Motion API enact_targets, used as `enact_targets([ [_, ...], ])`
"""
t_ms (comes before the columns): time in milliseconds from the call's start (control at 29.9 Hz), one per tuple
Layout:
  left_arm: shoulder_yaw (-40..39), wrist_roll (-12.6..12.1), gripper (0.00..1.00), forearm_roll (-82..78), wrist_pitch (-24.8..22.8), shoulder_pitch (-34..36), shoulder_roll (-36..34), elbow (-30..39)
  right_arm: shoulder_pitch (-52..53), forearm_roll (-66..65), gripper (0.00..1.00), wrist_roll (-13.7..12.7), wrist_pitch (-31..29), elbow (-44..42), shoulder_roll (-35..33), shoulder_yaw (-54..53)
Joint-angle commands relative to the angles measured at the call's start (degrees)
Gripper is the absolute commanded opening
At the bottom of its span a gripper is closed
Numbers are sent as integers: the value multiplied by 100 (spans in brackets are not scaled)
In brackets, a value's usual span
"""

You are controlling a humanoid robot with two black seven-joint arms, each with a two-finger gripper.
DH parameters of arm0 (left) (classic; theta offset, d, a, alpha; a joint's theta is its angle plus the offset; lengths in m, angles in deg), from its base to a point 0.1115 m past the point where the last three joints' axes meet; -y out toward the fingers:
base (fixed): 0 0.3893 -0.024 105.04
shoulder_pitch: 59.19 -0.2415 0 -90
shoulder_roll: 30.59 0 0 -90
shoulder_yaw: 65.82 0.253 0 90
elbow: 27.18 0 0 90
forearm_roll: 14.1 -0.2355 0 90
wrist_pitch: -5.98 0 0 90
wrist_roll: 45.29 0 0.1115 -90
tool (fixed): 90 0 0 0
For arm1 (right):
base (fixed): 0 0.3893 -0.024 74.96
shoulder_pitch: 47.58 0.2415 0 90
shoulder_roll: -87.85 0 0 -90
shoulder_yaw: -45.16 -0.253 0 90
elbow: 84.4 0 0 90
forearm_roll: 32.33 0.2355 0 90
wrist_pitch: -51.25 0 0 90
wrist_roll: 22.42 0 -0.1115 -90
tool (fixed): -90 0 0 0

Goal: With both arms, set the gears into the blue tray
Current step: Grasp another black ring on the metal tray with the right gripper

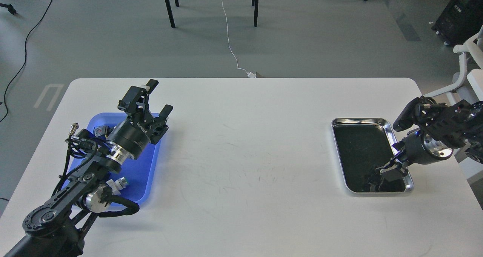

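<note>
1. The white table (241,143) fills most of the head view, with grey floor, cables and chair legs beyond its 12 o'clock edge.
2. The left arm (75,181) comes in from 7 o'clock and crosses over the blue tray (149,162), which sits at the table's 9 o'clock side.
3. The right arm (445,132) enters from 3 o'clock and bends down over the silver tray (341,151), which lies near the 3 o'clock side, well apart from the blue one.
4. The left gripper (160,98) is raised above the blue tray's far edge, its fingers spread wide with nothing between them.
5. The right gripper (381,174) dips into the silver tray's 5 o'clock corner; against the dark inside I cannot tell how far it is open or whether it holds anything.
6. Small items (100,130) lie in the blue tray at its 11 o'clock corner, half hidden by the arm; no gears can be made out for certain.
</note>
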Motion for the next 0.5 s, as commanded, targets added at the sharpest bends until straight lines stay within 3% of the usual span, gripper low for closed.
enact_targets([
  [0, 2, -14, 98, 0, -8, 7, 15, 0, -118, -2, 89, 1, -1, 3, 115, 6],
  [134, -6, -14, 98, 0, 1, 7, -2, 0, -154, -2, 82, 1, -1, -23, 168, 15],
  [301, -15, -5, 98, 0, -8, 7, -11, 0, -163, -2, 66, 1, -1, -41, 256, 15],
  [468, -15, -14, 98, 0, 1, 7, -2, 0, -189, -2, 62, 1, -1, -268, 405, 15],
])
